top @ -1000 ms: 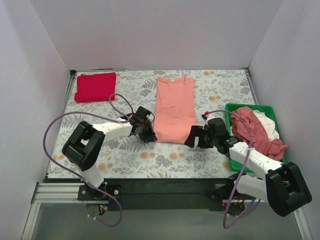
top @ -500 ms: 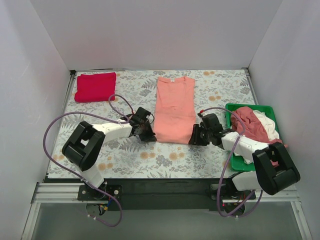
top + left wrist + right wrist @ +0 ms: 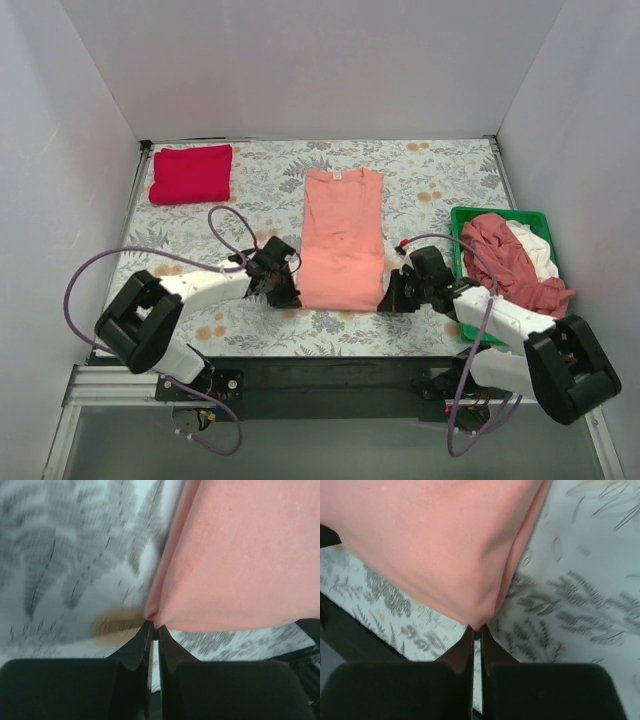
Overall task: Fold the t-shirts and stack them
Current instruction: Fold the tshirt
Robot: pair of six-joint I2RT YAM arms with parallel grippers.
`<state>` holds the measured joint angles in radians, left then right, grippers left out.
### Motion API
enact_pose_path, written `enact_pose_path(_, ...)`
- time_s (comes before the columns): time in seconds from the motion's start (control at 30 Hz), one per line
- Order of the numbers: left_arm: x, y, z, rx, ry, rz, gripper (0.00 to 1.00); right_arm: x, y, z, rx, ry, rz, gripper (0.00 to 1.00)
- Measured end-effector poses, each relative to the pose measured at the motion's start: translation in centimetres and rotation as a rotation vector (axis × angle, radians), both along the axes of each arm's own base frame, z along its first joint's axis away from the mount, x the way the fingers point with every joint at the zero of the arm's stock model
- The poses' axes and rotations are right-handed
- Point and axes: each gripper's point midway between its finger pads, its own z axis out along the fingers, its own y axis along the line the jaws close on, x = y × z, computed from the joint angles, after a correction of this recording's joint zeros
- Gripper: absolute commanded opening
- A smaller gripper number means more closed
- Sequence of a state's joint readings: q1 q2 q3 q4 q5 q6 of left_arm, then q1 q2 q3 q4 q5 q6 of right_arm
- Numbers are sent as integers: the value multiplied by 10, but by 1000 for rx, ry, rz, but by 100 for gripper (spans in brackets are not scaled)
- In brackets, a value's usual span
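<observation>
Floral table (image 3: 190,225) | salmon shirt (image 3: 343,235) | hem corners in left gripper (image 3: 153,625), right gripper (image 3: 476,630)

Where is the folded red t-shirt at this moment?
In the top view, the red t-shirt lies at the far left corner of the table, well left of the salmon t-shirt.

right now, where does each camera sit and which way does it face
top external: above and behind the bases, looking down at the table; both arms show.
left wrist: on the left arm, looking along the shut left gripper at the pink t-shirt corner it pinches.
right wrist: likewise, right gripper pinching the other near corner.
shared: all three show the pink t-shirt.
</observation>
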<state>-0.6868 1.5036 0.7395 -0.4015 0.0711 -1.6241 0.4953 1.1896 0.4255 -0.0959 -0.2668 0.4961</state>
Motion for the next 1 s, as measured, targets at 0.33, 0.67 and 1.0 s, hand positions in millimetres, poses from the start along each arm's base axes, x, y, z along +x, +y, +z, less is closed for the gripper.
enact_pose_path(0.33, -76, 28, 48, -101, -24, -34, 0, -70, 13, 59, 227, -22, 143, 1)
enact_pose_path(0.67, -40, 22, 132, -205, -283, 26, 0, -53, 16, 98, 206, -87, 142, 1)
enact_pose_path(1.0, 21, 21, 145, -47, -413, 150, 0, 19, 14, 128, 59, -205, 13, 1)
